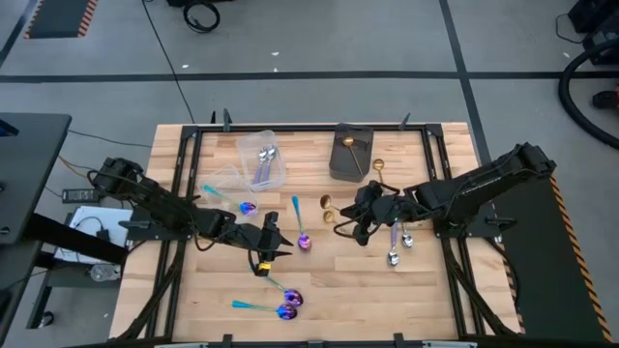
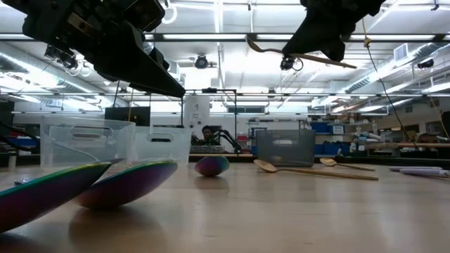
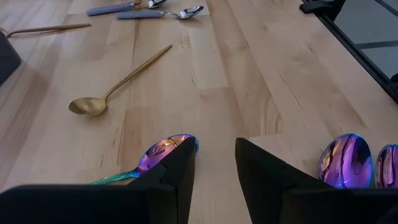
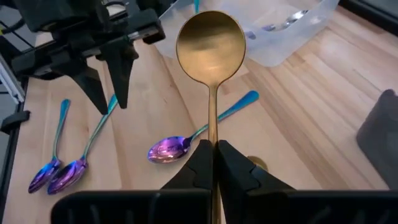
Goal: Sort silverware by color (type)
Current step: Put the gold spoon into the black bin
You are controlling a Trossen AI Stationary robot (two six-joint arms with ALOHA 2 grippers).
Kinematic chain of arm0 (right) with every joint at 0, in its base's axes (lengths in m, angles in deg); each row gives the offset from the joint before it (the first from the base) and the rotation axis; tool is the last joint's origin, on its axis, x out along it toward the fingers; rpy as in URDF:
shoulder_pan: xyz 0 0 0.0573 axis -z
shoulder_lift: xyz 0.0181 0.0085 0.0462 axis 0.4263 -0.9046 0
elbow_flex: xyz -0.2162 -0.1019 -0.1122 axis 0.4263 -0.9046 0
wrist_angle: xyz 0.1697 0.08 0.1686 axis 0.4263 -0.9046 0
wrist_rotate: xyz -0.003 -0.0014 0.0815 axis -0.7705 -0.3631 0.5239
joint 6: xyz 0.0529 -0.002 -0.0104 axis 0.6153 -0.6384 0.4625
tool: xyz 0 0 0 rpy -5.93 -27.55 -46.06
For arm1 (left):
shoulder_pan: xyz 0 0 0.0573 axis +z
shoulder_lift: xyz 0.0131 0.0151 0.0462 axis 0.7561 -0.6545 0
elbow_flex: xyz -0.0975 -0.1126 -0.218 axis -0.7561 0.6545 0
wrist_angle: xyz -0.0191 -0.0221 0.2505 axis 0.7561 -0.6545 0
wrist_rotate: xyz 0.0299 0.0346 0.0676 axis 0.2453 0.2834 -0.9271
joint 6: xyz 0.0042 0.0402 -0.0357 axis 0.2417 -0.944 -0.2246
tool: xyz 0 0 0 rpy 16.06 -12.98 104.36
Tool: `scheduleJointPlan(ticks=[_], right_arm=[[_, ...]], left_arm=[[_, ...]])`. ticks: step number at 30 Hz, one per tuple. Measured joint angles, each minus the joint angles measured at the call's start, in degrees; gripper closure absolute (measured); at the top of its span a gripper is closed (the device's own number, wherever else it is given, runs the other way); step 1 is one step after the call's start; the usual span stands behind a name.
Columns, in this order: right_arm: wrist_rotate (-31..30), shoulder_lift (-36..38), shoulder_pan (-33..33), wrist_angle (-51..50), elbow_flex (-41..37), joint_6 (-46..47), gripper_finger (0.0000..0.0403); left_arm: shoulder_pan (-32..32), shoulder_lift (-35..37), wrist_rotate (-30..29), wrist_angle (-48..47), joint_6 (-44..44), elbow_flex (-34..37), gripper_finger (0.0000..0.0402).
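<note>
Spanning the scene: wooden table (image 1: 426,290).

One gold spoon (image 4: 211,50) is pinched by its handle, bowl forward above the table; another gold spoon (image 3: 115,84) lies flat, lilac-handled spoons (image 1: 398,242) rest together, and iridescent spoons (image 1: 280,302) lie scattered.

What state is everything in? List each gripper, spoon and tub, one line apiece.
Right gripper: shut on gold spoon, lifted.
Left gripper: open, empty.
Iridescent spoons: lying loose.
Clear tub: upright, silver spoons inside.
</note>
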Motion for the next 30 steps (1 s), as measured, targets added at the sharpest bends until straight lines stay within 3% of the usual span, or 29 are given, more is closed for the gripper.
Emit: scheduleJointPlan(ticks=[30], right_arm=[[1.31, 8.49, 8.18, -6.28, 0.0, -3.26, 0.039]], left_arm=[[0.0, 0.0, 0.0, -0.33, 0.29, 0.0, 0.0278]])
